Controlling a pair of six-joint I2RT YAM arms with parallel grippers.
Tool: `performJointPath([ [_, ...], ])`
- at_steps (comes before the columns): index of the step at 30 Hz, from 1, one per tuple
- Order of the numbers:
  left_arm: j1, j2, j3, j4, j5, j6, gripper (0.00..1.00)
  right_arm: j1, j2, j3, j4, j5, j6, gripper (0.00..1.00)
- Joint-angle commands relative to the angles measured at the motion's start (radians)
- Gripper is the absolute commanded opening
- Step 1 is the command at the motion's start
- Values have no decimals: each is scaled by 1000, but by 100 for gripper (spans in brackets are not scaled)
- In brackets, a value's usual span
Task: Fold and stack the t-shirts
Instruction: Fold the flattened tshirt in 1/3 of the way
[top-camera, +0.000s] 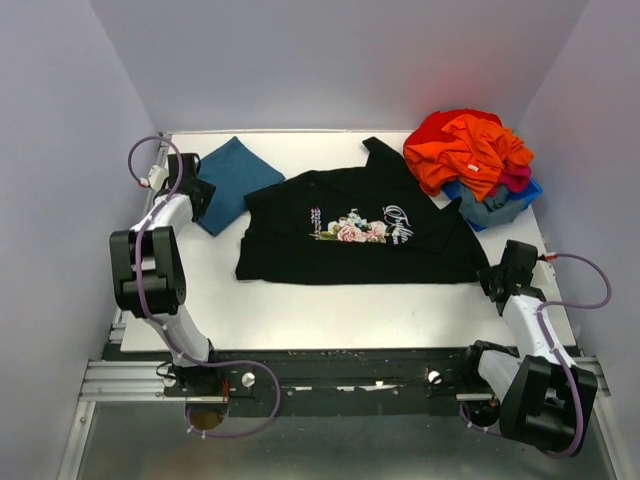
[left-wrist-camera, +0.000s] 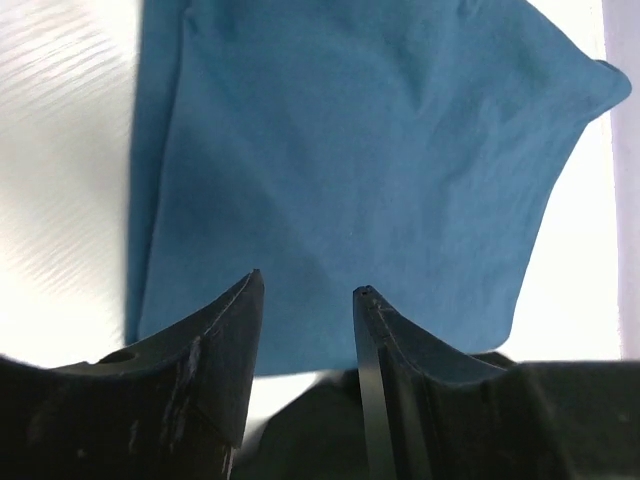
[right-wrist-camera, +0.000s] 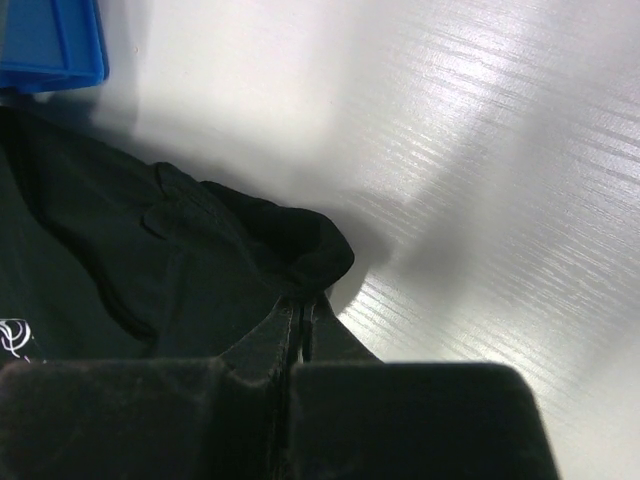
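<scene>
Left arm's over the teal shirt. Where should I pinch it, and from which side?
Probably the near edge of the teal-blue shirt, just ahead of the left gripper. The shirt lies flat, so only an edge gives the open jaws a bite. Come down from the gripper's own side, straddling that edge and keeping clear of the black t-shirt beside it.

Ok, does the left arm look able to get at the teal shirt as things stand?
Likely yes: the left tool hangs open just over the teal shirt, and nothing lies on that cloth or comes between the two.
</scene>
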Motion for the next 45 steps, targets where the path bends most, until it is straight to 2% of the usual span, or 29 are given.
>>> performJointPath([
  [1, 17, 123, 88, 4, 75, 16, 54, -7, 5, -7, 3, -10, -28, 1],
  [6, 75, 187, 47, 93, 97, -61, 51, -7, -6, -13, 1, -24, -29, 1],
  [9, 118, 248, 88, 66, 103, -63, 51, -7, -17, -15, -11, -29, -29, 1],
  [14, 171, 307, 148, 53, 55, -37, 51, -7, -37, -7, -40, -27, -37, 1],
  [18, 189, 347, 263, -15, -14, 9, 52, -7, -55, -1, -66, -24, -40, 1],
  [23, 194, 324, 323, -14, -63, 83, 56, -7, -83, -2, -91, -32, -54, 1],
  [27, 152, 217, 275, 78, -61, 158, 64, -7, -101, -2, -86, -39, -75, 1],
  [32, 60, 144, 264, 43, 43, 174, 66, -7, -89, 8, -65, -98, -97, 4],
  [37, -29, 169, 192, 144, 207, 100, 58, -7, -83, 10, -46, -119, -94, 4],
  [41, -76, 270, 267, 141, 282, 95, 50, -7, -91, 13, -48, -122, -97, 3],
  [45, -104, 336, 335, 121, 270, 117, 47, -7, -101, 7, -45, -115, -99, 2],
])
